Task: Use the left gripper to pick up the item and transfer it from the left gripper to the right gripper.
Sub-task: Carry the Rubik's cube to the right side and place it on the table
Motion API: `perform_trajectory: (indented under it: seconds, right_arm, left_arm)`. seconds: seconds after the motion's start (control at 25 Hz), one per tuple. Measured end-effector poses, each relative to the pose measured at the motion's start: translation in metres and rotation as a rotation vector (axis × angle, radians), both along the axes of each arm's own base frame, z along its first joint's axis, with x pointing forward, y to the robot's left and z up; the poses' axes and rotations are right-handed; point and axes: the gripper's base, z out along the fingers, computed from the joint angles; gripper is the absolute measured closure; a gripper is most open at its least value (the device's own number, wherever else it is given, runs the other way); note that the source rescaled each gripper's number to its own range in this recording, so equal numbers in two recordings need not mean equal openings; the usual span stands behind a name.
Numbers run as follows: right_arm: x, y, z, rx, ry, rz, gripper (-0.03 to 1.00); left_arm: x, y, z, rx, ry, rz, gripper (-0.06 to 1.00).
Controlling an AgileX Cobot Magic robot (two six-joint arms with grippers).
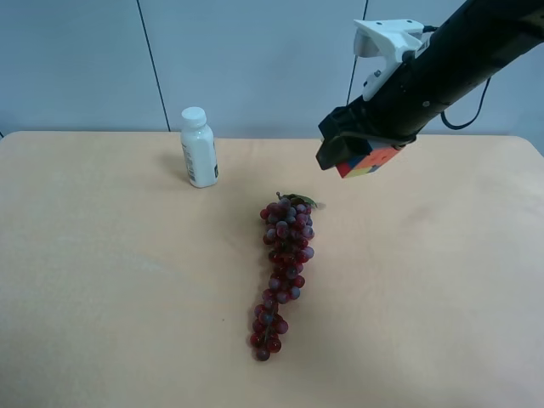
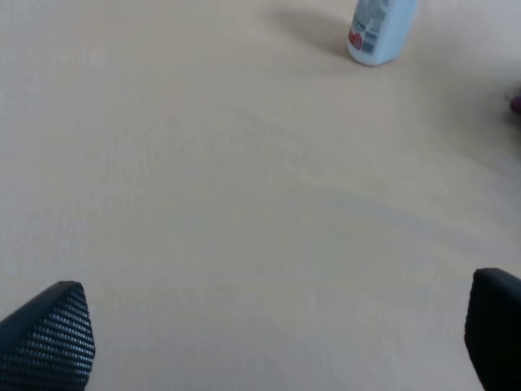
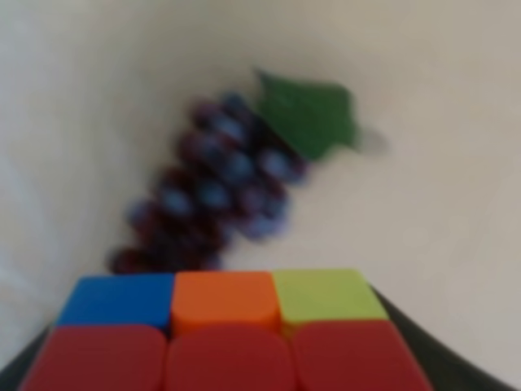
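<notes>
A pale wooden desk (image 1: 102, 280) stood before grey-blue wall panels (image 1: 255, 59). Above it, the right gripper (image 1: 361, 153) had its fingers clamped on the puzzle cube (image 1: 367, 161); the left gripper (image 2: 269, 342) had its fingers spread wide, holding nothing.

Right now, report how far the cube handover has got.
Done, by the look of it: the puzzle cube is off the table, clamped in the right gripper above the grape bunch; the right wrist view shows it filling the jaws. The left gripper stands open and empty over bare table near the white bottle. Nothing of the transfer looks left.
</notes>
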Motion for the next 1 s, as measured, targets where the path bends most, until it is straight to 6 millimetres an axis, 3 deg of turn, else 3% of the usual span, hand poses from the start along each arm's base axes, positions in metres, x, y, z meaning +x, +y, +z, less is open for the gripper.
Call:
perform_trajectory:
  seconds: [0.32,0.52,1.0]
  right_arm:
    - [0.019,-0.062,-0.005,-0.044,0.061,-0.193,0.96]
    - [0.036,-0.095,-0.030,-0.077,0.124,-0.262,0.96]
    - [0.064,-0.095,-0.106,-0.110,0.224,-0.210,0.96]
  left_arm:
    - [0.000,0.000,0.000,-0.001,0.000,0.000,0.14]
    - [0.000,0.000,0.000,-0.001,0.000,0.000,0.14]
    - [0.000,0.000,0.000,0.000,-0.002,0.000,0.14]
